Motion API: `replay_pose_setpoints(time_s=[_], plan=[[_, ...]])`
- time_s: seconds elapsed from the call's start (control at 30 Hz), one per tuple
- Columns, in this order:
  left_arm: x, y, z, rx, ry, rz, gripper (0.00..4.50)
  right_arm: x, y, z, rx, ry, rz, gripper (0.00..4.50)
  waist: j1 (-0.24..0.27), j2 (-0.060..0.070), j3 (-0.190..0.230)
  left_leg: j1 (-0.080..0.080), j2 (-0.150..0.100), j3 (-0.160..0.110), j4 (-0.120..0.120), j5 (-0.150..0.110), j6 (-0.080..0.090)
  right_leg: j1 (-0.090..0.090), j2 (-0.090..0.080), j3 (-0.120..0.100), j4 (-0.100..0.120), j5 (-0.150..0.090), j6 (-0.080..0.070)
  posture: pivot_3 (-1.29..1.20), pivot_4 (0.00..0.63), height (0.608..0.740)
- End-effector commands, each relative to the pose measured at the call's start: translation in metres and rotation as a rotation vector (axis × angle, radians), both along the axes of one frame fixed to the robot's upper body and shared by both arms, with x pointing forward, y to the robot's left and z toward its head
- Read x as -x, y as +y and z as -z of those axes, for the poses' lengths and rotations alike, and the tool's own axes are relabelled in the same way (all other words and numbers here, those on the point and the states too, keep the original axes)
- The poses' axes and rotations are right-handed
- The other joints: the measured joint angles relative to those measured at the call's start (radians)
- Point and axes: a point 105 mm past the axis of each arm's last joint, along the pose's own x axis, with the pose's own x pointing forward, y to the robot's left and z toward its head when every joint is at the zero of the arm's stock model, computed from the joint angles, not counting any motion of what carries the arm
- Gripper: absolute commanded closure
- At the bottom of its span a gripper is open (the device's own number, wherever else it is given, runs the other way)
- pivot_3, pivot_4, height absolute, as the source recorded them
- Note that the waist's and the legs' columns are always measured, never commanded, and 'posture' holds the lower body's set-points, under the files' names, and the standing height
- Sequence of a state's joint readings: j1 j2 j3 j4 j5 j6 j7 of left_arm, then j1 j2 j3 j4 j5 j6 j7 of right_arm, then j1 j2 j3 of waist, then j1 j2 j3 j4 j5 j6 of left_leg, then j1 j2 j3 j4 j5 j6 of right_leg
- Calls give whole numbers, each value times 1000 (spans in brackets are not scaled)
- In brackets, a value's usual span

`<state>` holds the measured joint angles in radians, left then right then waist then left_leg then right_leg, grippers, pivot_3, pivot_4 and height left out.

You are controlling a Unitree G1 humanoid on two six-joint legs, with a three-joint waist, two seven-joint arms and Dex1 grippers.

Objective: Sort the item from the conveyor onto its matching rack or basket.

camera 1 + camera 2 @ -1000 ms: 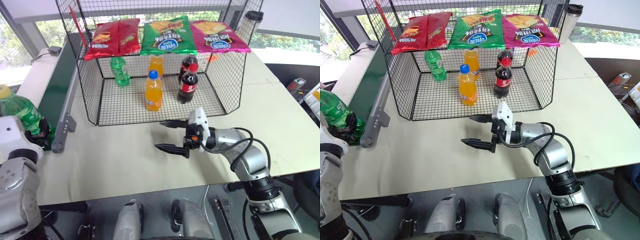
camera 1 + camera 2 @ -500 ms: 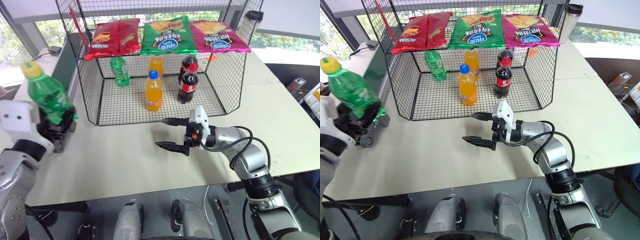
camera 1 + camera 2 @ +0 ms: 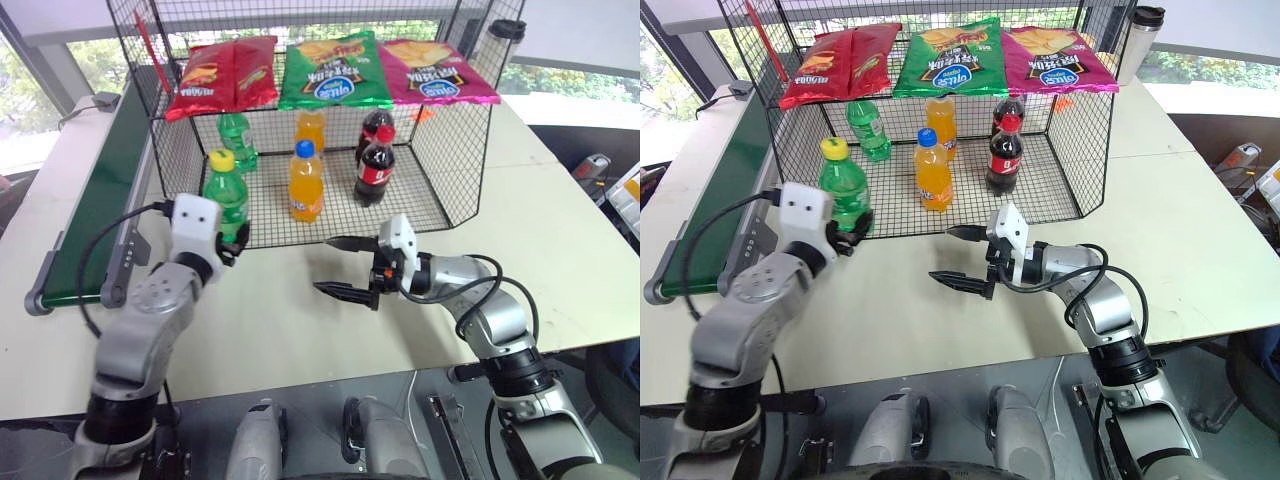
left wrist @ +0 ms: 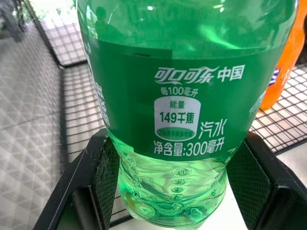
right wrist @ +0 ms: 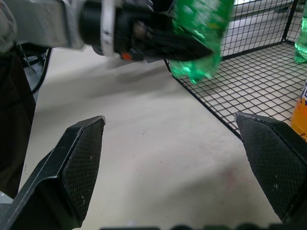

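The item, a clear green bottle (image 3: 226, 195) with a yellow cap, is held upright at the front left corner of the black wire basket (image 3: 468, 140). My left gripper (image 3: 233, 240) is shut on its lower body; the black fingers (image 4: 103, 177) clamp it just under the green label. The bottle's base (image 5: 196, 69) hovers over the front edge of the mesh floor. The conveyor (image 3: 95, 200) runs along the table's left side with nothing on its belt. My right gripper (image 3: 325, 266) stands open and holds nothing, in front of the basket's middle and pointing left.
Inside the basket stand a green bottle with a green cap (image 3: 238, 140), two orange bottles (image 3: 306, 183) and two cola bottles (image 3: 375, 170). Three chip bags (image 3: 335, 70) hang along its top edge. A black-lidded tumbler (image 3: 1145, 30) stands behind its right corner.
My left arm has swung right and forward from the conveyor's near end, carrying the green bottle to the basket's front left corner. The right gripper has stayed where it was.
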<state>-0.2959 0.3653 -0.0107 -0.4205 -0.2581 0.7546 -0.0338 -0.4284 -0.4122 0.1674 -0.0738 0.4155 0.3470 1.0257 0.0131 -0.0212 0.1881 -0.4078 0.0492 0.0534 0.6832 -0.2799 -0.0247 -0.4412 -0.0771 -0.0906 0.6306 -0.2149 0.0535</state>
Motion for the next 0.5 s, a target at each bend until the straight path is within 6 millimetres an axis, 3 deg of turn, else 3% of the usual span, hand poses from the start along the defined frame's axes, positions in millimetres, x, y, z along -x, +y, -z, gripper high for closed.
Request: replay_pose_setpoints(time_s=[0.03,0.23,0.5], plan=[[-14,-4,-23,-8,-131,-47,1878,2,-2,-9,-15,-41,4,0,0,0,0,0,0,0,0,0,0,0,0,0,0,0,0,0,150,740],[-43,11,-24,54,-157,-192,1878,1,-3,-10,-8,-44,6,0,0,0,0,0,0,0,0,0,0,0,0,0,1,0,0,0,150,740],[-63,20,-16,98,-151,-249,1878,2,-1,-13,-4,-50,8,0,0,0,0,0,0,0,0,0,0,0,0,-1,1,0,0,0,150,740]])
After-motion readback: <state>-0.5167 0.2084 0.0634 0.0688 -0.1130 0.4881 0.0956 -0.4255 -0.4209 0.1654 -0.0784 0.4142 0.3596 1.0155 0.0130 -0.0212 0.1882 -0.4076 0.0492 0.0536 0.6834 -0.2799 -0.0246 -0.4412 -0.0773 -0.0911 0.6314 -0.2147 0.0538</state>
